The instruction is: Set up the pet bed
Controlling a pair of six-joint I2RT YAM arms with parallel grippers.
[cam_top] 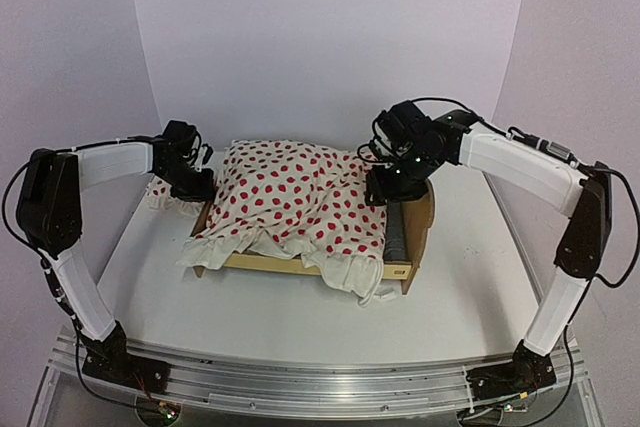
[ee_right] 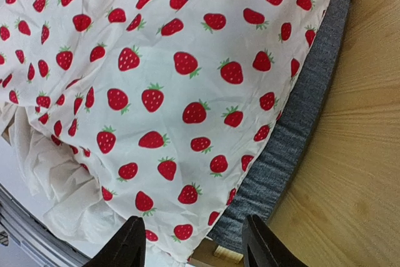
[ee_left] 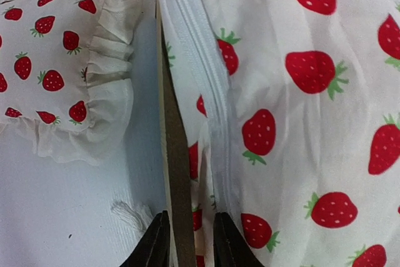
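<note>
The pet bed point(cam_top: 262, 263) stands mid-table with its wavy headboard point(cam_top: 427, 215) at the right. A white strawberry-print blanket point(cam_top: 300, 197) covers most of it and spills over the front rail. My left gripper point(cam_top: 196, 187) is at the bed's left end. In the left wrist view it point(ee_left: 190, 242) is partly open around the bed's plywood end board and the blanket edge point(ee_left: 300, 92). My right gripper point(cam_top: 386, 187) hovers open over the blanket point(ee_right: 156, 79) beside the grey felt base point(ee_right: 294, 136) and the headboard point(ee_right: 350, 154).
A small ruffled strawberry pillow point(cam_top: 166, 197) lies on the white table point(cam_top: 300, 317) just left of the bed; it also shows in the left wrist view point(ee_left: 50, 73). A metal mounting rail point(cam_top: 320, 382) runs along the near edge. White backdrop walls close in behind.
</note>
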